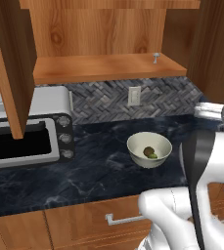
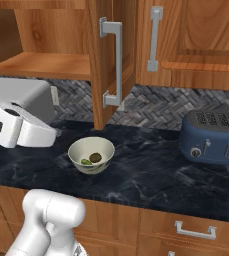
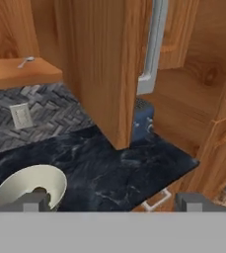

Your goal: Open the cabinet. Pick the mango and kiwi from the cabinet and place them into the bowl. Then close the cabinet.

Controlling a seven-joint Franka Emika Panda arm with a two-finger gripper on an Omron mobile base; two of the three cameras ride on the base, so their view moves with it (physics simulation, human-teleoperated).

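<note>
— Fruit status?
— Mango [image 1: 153,156] and kiwi [image 1: 148,151] are lying in the bowl [image 1: 138,143]; my gripper [image 3: 112,201] is gaping, holding nothing.
— Next?
— I'm aiming to push each cabinet door [image 2: 109,60] squarely shut.

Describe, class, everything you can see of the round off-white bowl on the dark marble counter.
The round, deep off-white bowl looks ceramic, with a pale greenish-cream inside. It stands upright on the dark marbled counter, below the open reddish-brown wooden cabinet. Inside lie the small dark olive-brown kiwi and the yellow-green mango, side by side.
</note>
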